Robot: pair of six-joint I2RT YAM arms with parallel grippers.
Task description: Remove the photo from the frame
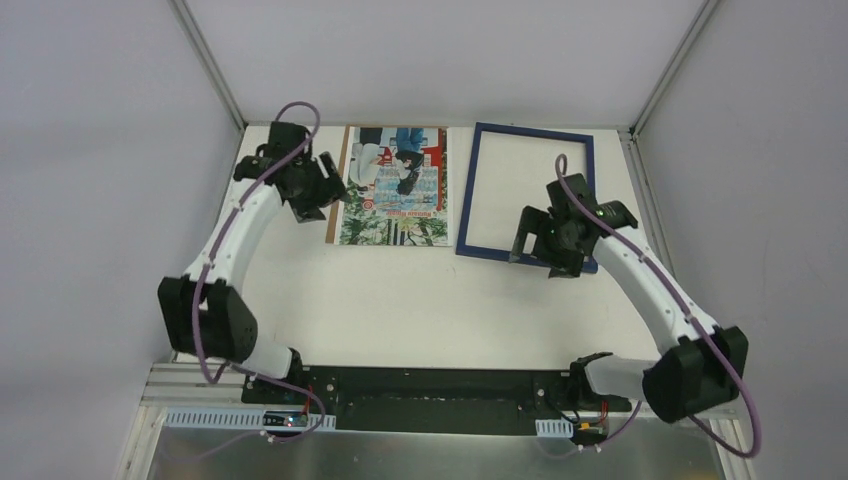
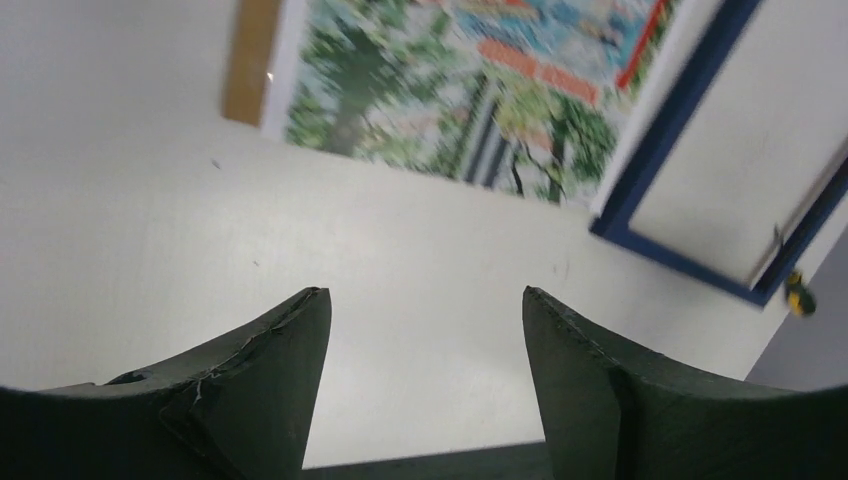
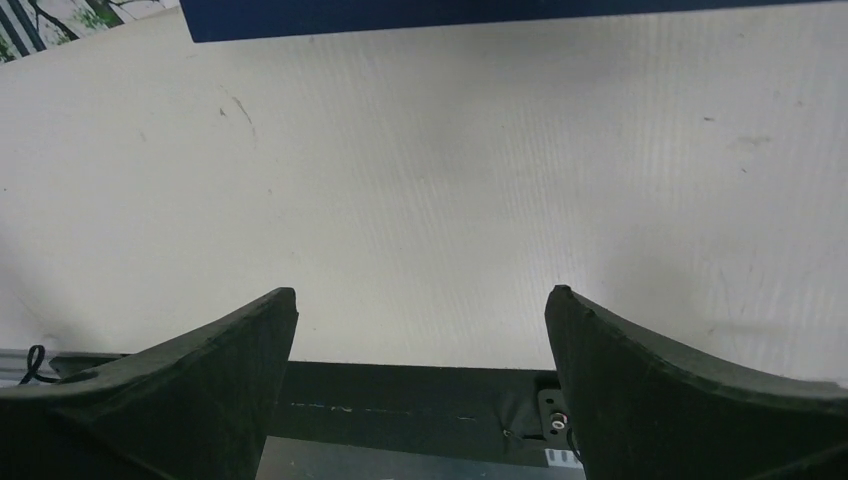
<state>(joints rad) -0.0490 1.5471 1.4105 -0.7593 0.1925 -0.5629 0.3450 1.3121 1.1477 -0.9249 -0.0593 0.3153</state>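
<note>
The photo (image 1: pixel 397 185) lies flat on the white table (image 1: pixel 420 300), at the far side and a bit left of the middle. Its long sides run from near to far. The end with the green leaves points to the arms, and the end with the people points away. A thin brown board (image 2: pixel 250 60) peeks out along its left side.

The frame (image 1: pixel 535 130) lies just beside the photo, on the right, and the two do not touch. It has nothing in it, so the white table shows through the middle. Its long sides also run near to far, tipped a little.

The left gripper (image 2: pixel 425 300) is at the left side of the photo. Its two fingers are apart, with only bare table between them. The right gripper (image 3: pixel 420 295) hangs over the near right corner of the frame. Its fingers are spread wide and hold nothing.

Only the top view shows the whole photo and the whole frame at once. The left wrist view shows just the leafy near end of the photo, all blurry, plus two blue corners of the frame. The right wrist view shows only a blue strip of the frame at the top, a tiny bit of the photo in the top left corner, and the black plate (image 3: pixel 400 410) at the near edge of the table.
</note>
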